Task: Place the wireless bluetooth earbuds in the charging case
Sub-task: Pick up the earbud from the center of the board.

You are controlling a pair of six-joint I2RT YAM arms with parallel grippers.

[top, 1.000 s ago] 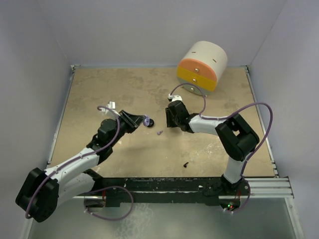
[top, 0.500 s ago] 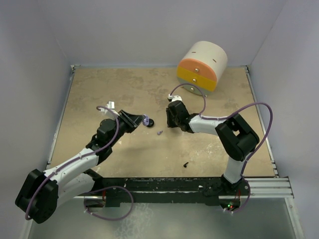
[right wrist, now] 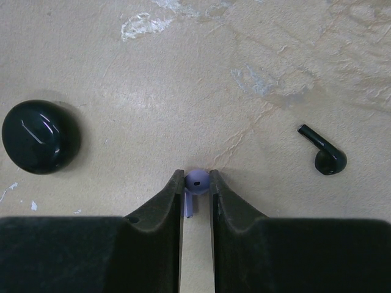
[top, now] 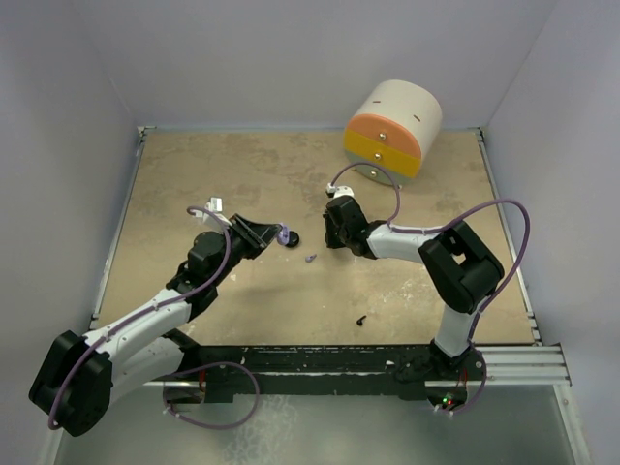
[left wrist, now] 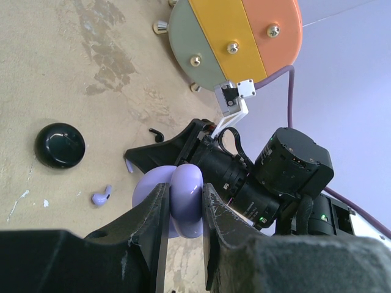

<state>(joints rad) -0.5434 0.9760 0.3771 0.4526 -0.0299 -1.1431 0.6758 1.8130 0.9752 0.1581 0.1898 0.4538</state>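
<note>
- Your left gripper: clamped on the lilac charging case, one finger on each side of it, around the middle of the counter.
- Your right gripper: fingers a narrow slit apart, lilac earbud pinched.
- Lilac earbud: the right wrist view lines it up in that slit, right at the tips. The left wrist view shows another one lying on the counter, apart from those fingers.
- Black earbud: flat on the counter, off to one side of your right gripper and clear of it.
- Black charging case: closed dome on the other side, near the lilac earbud, not touching.
- Round drawer unit: far edge, toward the far right corner.
</note>
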